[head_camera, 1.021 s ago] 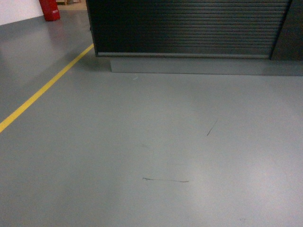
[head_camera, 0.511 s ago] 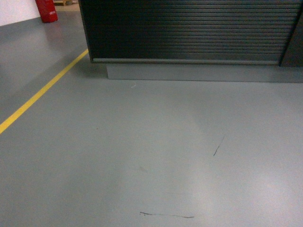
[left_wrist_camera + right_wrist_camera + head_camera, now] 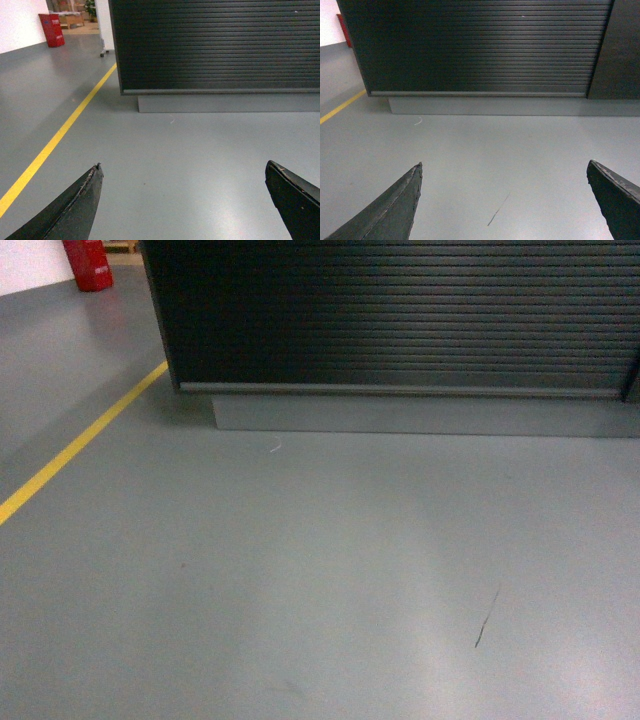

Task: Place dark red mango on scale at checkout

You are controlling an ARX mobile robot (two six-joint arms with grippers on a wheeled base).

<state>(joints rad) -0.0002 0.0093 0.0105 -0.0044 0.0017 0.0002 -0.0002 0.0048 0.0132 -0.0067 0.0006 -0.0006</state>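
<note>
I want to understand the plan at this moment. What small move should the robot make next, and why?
Probably keep rolling forward toward the checkout. Only its ribbed front panel and grey plinth show across open floor; its top, the scale and the mango are out of view. The left claw and right claw are open and hold nothing, so no arm move is useful yet.

The view has closed in on the checkout (image 3: 400, 320): its ribbed dark front now fills more of the head view and its lower edge sits further down. The yellow floor line (image 3: 80, 445) has slid leftward, the thin dark scuff (image 3: 487, 617) has dropped lower right, and the long scuff near the bottom is gone from view.
</note>
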